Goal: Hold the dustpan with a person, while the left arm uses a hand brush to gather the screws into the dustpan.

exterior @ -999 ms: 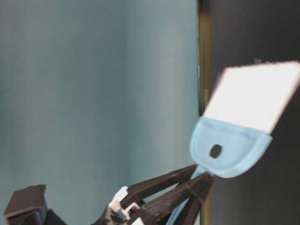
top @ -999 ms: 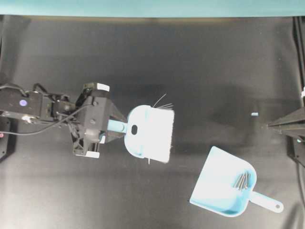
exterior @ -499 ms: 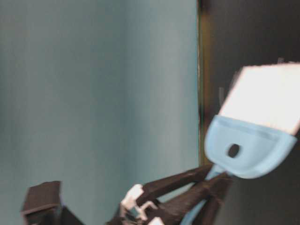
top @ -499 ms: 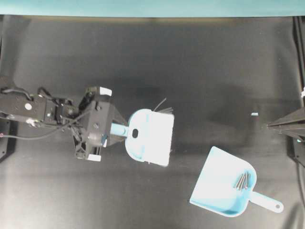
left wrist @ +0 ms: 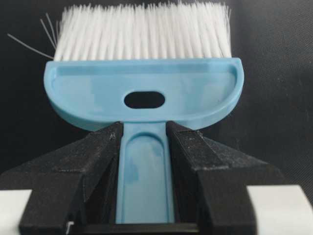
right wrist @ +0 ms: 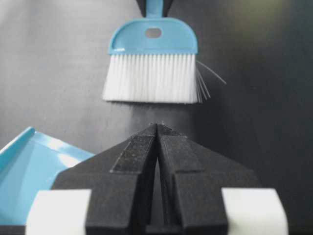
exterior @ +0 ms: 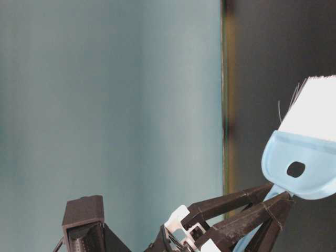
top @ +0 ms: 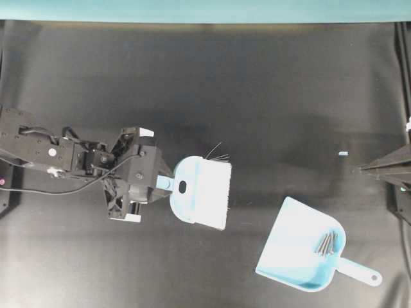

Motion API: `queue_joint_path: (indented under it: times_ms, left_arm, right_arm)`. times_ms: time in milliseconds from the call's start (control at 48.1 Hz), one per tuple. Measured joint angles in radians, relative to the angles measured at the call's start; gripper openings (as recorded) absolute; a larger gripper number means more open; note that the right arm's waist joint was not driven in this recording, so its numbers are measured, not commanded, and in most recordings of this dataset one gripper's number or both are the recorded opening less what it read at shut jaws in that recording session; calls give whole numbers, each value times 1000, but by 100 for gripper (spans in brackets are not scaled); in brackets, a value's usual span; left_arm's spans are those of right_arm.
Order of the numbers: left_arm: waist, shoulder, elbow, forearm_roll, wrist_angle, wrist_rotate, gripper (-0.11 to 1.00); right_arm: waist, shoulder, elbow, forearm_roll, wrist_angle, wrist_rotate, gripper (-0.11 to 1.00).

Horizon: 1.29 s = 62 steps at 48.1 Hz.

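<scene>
Black table; left pincer (left wrist: 144,161) clamps the hand brush (left wrist: 142,93) handle.

My left arm (top: 45,149) is matt black, built of boxy jointed segments, with thin black cables looping along its top. My left gripper (left wrist: 144,142) has two wedge-shaped black fingers (left wrist: 93,156) with a rough, grainy surface and white blocks at the 4 and 8 o'clock corners of the wrist view. My right gripper (right wrist: 157,128) matches: two black tapered fingers and white trim.
</scene>
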Motion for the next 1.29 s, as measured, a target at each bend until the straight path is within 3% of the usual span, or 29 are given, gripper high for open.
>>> queue_joint_path:
  times_ms: [208,354,416,707,1061,1290]
  left_arm:
    - [0,0,5,0,0,-3,33]
    - [-3,0,8,0,-9,-5,75]
    - [-5,0,9,0,-23,-3,84]
    - [-5,-44,31,0,-69,-3,80]
    - [28,-345,156,0,-74,-2,80]
    - [35,-488,253,0,-147,-2,80]
  right_arm:
    - [0,0,0,0,0,0,-1]
    - [0,0,0,0,0,0,-1]
    - [0,0,0,0,0,0,-1]
    - [0,0,0,0,0,0,-1]
    - [0,-2,0,0,0,0,-1]
    - [0,-3,2,0,2,0,-1]
